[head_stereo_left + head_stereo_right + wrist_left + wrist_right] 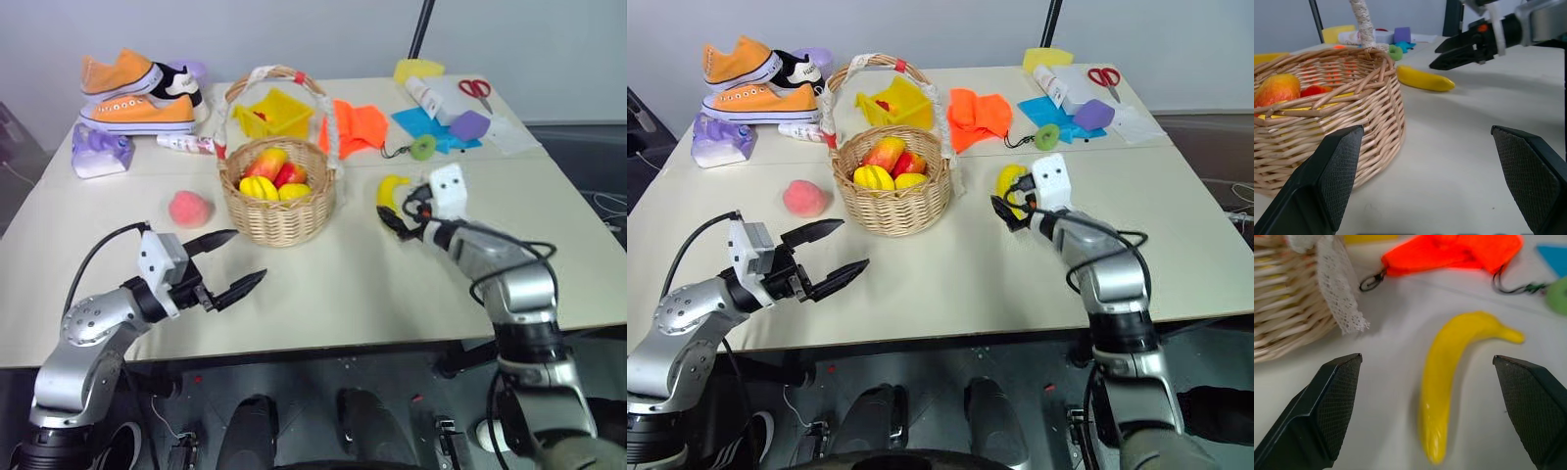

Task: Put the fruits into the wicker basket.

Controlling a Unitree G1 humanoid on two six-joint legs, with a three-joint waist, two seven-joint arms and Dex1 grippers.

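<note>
The basket sits in the middle of the table. I see some fruit in it already, yellow and red pieces. Two fruits are not in yet. The banana lies flat on the table to the right of the basket, apart from it. The peach lies on the table to the left of the basket, near it but not touching.

My right gripper hangs just over the banana with its fingers spread wide, one on each side. It holds nothing. I think the banana comes next, and I need to come down and squeeze it. My left gripper is in front of the basket, fingers spread too, and it holds nothing. The peach is off to its side.

Behind the basket I see orange shoes, a yellow bin and scissors. I cannot read any words anywhere.
</note>
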